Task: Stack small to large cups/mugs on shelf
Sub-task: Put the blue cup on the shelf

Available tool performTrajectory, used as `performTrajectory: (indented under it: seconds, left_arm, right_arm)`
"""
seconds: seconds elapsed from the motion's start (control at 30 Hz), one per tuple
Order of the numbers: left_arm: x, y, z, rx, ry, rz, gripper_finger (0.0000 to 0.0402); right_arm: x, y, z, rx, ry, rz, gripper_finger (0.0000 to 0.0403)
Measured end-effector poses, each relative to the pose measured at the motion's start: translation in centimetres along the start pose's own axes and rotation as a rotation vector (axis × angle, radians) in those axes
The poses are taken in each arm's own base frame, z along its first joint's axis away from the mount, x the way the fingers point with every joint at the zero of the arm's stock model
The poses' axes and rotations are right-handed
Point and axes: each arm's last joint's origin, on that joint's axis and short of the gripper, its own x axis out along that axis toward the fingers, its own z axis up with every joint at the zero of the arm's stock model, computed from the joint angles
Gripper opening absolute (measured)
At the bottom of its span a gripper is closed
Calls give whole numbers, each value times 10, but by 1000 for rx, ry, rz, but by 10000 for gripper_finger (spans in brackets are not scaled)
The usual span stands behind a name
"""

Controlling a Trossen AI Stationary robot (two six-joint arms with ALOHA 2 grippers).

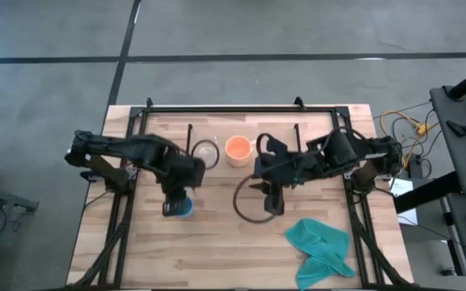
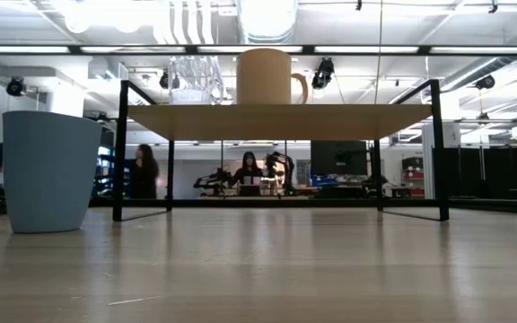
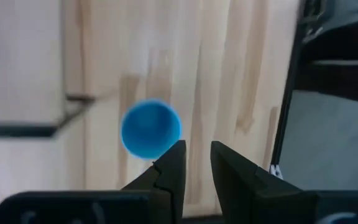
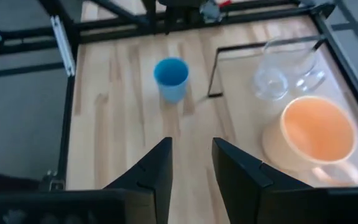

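Observation:
A small blue cup (image 1: 186, 208) (image 3: 151, 129) (image 4: 171, 78) stands upright on its base on the table's left half, seen large at the left of the low view (image 2: 50, 170). My left gripper (image 1: 174, 208) (image 3: 197, 163) hovers above it, pointing steeply down. It is open by a narrow gap, the cup just beyond its fingertips. On the shelf (image 1: 221, 133) (image 2: 276, 121) stand a clear glass cup (image 1: 205, 152) (image 4: 278, 74) and an orange mug (image 1: 238, 149) (image 4: 316, 134), side by side. My right gripper (image 1: 273, 206) (image 4: 191, 163) hangs open over mid-table, holding nothing.
A crumpled teal cloth (image 1: 322, 246) lies near the table's front right. A dark cable loop (image 1: 249, 202) hangs beside my right gripper. The shelf's black wire legs (image 2: 119, 152) stand behind the blue cup. Bare wood lies between the cup and the front edge.

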Motion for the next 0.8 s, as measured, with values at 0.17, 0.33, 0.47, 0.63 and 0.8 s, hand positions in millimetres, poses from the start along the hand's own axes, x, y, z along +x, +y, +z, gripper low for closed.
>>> performTrajectory:
  seconds: [0.17, 0.33, 0.47, 0.63, 0.8]
  left_arm:
    - [27, -11, -11, -95, -2, -22, 61]
    - [55, -27, -10, -151, -88, -101, 61]
    - [76, -35, -15, -164, -72, -113, 61]
    - [98, -34, -23, -176, -14, -72, 61]
    - [109, -28, -26, -234, -16, -2, 61]
  right_arm:
    - [6, 14, -10, -36, 45, 11, 98]
    - [18, 19, -19, -59, 95, 2, 88]
    - [27, 19, -24, -68, 130, -12, 81]
    - [32, 20, -27, -74, 148, -20, 73]
    - [35, 20, -27, -73, 145, -18, 75]
